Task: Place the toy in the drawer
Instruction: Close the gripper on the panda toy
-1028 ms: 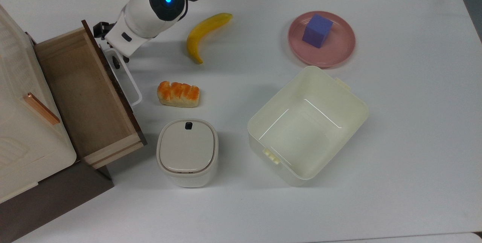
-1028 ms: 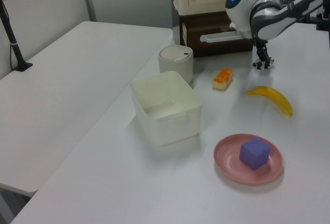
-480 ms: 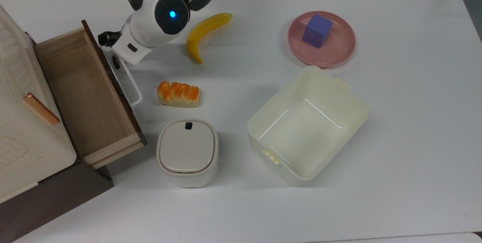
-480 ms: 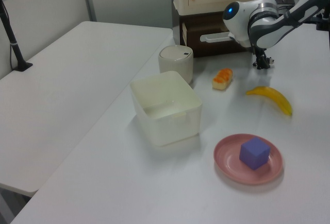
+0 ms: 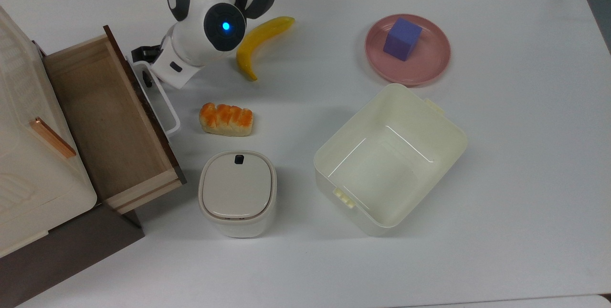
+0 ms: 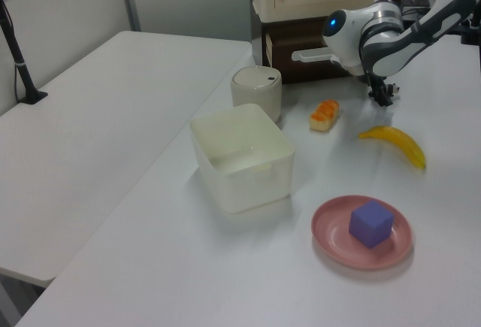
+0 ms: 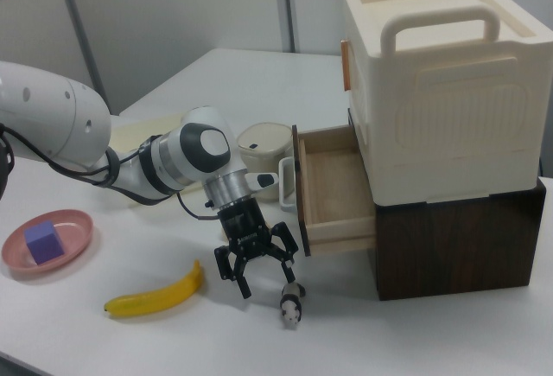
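Step in hand: approach to the pick. The toy [image 7: 291, 307] has not been lifted; it lies on the counter [image 5: 477, 231] in front of the cabinet, below the open drawer's front corner in the right view. The gripper [image 7: 256, 274] hangs low over the counter just beside it, at about 10 o'clock from the toy in the right view. Its fingers [image 7: 241, 280] are spread apart and hold nothing; one tip stands near the toy, though whether it touches cannot be determined.

The drawer [image 5: 102, 122] stands pulled out and shows a bare wooden floor; its white loop handle [image 5: 160, 102] projects toward the gripper. The banana [image 5: 260, 43] lies at 3 o'clock from the arm's wrist in the top view, apart from the work zone. The toy bread [image 5: 226, 119] sits at 6 o'clock from the wrist.

Judgement on the next move: shift the spread fingers toward the toy so they straddle it, lower, and close. The figurine is small and lying down, so centring matters; a glancing tip could nudge it away. The lift must then clear the drawer's front panel and handle.
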